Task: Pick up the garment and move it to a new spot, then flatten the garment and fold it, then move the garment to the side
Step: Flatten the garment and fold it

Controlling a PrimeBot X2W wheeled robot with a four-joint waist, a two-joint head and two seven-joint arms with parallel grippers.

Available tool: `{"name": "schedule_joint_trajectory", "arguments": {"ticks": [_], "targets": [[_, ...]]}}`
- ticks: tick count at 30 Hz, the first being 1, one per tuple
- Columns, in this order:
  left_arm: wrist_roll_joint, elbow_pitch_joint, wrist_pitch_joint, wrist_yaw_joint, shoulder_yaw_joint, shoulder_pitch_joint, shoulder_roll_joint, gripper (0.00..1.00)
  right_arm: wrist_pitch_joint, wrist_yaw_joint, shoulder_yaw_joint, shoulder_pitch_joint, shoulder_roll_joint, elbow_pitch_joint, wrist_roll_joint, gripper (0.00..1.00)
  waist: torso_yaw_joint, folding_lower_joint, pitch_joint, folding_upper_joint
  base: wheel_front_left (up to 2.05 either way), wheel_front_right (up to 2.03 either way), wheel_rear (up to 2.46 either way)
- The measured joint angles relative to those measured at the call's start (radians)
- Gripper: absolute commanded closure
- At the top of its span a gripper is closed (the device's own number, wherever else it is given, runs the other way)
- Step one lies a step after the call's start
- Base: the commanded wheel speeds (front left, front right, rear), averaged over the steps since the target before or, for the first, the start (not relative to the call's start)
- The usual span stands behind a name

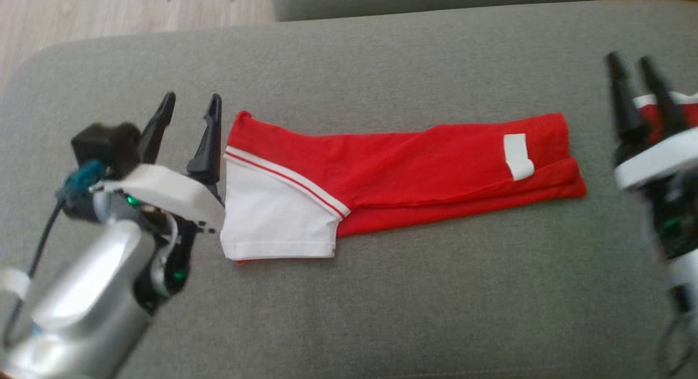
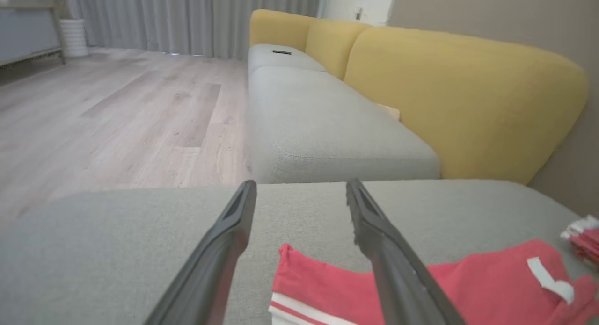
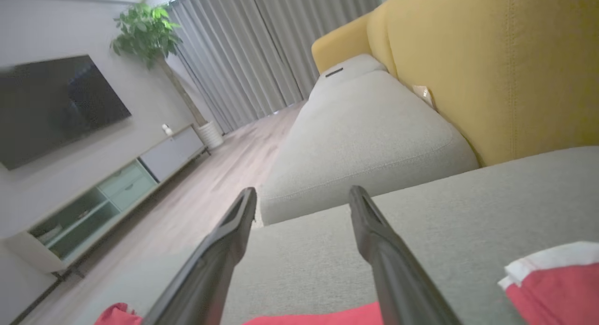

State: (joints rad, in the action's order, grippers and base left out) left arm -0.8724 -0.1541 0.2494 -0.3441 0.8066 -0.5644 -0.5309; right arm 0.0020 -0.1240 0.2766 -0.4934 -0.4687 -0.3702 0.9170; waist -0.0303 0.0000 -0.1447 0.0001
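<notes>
Left arm: silver forearm comes in from the lower left, white wrist cover just behind the jaws, black camera block to their left. Left jaws stand parted, tips up and leaning a little right. Right arm: at the right edge, blurred. Right jaws also parted, tips up, leaning left. Wrist views: dark fingers spread wide; same for the right pair.
</notes>
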Motion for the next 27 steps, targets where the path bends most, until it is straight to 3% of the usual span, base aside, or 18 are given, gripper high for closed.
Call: {"name": "schedule_joint_trajectory", "arguments": {"ticks": [4, 12, 15, 19, 27], "targets": [[0.09, 0.046, 0.0, -0.01, -0.171, 0.13, 0.115, 0.0, -0.105, 0.0, -0.055, 0.099, 0.13, -0.001, -0.137, 0.0, 0.012, 0.0, 0.015, 0.0, 0.0, 0.0, 0.0], [0.345, 0.047, 0.0, 0.098, -0.388, 0.377, 0.317, 0.0, -0.213, 0.0, -0.191, 0.216, 0.333, -0.033, -0.346, 0.0, 0.013, 0.0, 0.027, 0.0, 0.0, 0.0, 0.0], [0.4, 0.031, 0.0, 0.148, -0.443, 0.409, 0.379, 0.0, -0.214, 0.0, -0.233, 0.243, 0.366, -0.051, -0.392, 0.0, 0.008, 0.0, 0.028, 0.0, 0.0, 0.0, 0.0], [0.47, 0.007, 0.0, 0.224, -0.472, 0.412, 0.414, 0.0, -0.208, 0.0, -0.288, 0.243, 0.379, -0.081, -0.443, 0.0, 0.0, 0.0, 0.021, 0.0, 0.0, 0.0, 0.0], [0.539, -0.032, 0.0, 0.302, -0.534, 0.395, 0.458, 0.0, -0.134, 0.0, -0.407, 0.152, 0.392, -0.205, -0.553, 0.0, -0.021, 0.0, -0.022, 0.0, 0.0, 0.0, 0.0]]}}
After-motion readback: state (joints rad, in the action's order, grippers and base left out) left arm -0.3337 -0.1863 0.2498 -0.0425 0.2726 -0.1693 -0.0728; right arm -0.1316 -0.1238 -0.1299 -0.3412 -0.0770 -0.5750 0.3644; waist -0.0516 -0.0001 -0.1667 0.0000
